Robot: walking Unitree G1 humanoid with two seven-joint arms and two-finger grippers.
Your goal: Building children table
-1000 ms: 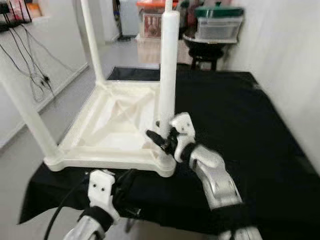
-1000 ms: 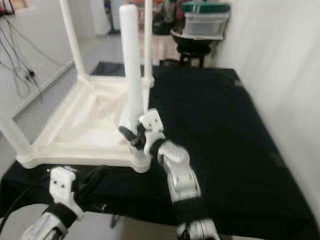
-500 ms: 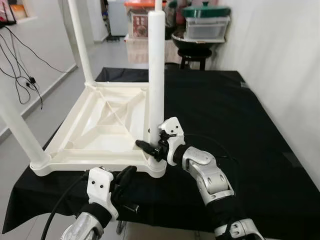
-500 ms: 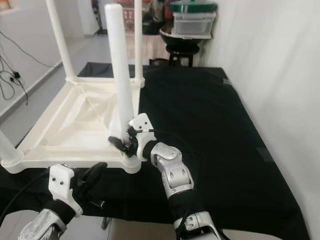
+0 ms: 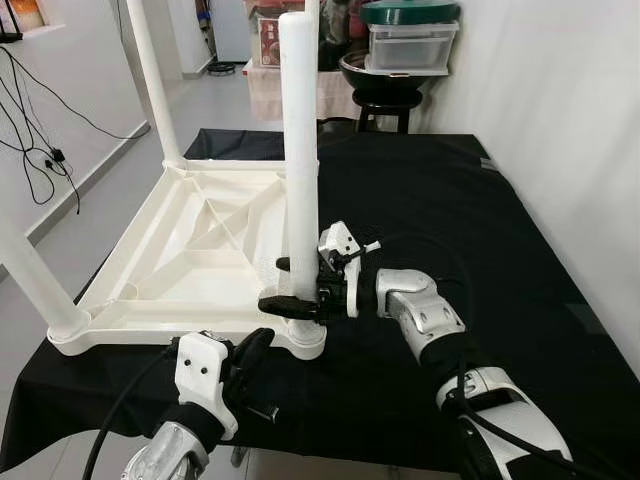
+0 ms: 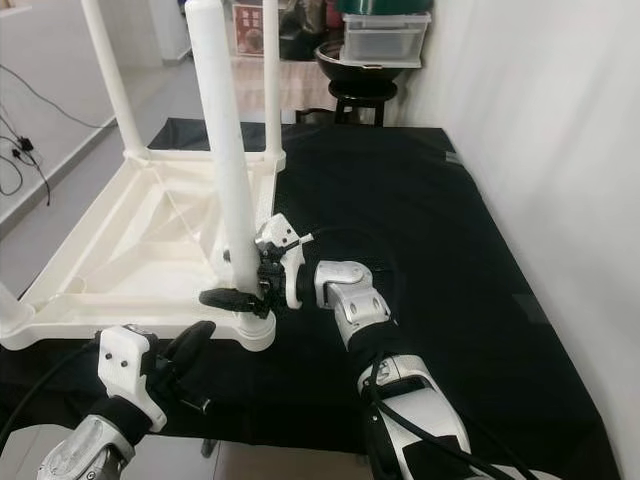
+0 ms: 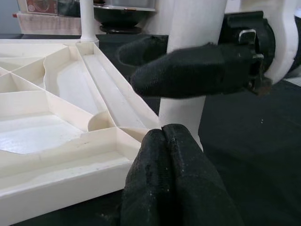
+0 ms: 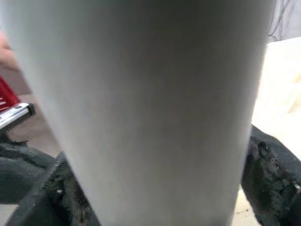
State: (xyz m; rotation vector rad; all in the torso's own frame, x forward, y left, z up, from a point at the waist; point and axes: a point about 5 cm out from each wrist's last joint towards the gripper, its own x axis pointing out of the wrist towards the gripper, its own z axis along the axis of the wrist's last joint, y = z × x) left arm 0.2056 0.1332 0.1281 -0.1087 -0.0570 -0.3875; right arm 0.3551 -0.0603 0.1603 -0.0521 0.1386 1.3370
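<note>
A white plastic children's table (image 5: 190, 270) lies upside down on a black-covered surface (image 5: 450, 220), its legs pointing up. My right gripper (image 5: 273, 285) is at the base of the near-right leg (image 5: 298, 150), shut on it with one black finger in front and one behind. In the right wrist view that leg (image 8: 141, 103) stands between the two fingers (image 8: 270, 169). My left gripper (image 5: 257, 345) sits just below the table's near edge, close to the same corner. Its fingers (image 7: 164, 160) are pressed together on nothing.
Other legs stand at the near-left corner (image 5: 35, 280) and the far-left corner (image 5: 150, 80). A black stool carrying a green-lidded container (image 5: 410, 40) stands behind the surface. A white wall (image 5: 560, 120) runs along the right. Cables (image 5: 45, 120) hang at the left wall.
The camera has shifted. My right wrist has turned level and its fingers now reach across the base of the near-right leg. The left gripper stays low by the front edge.
</note>
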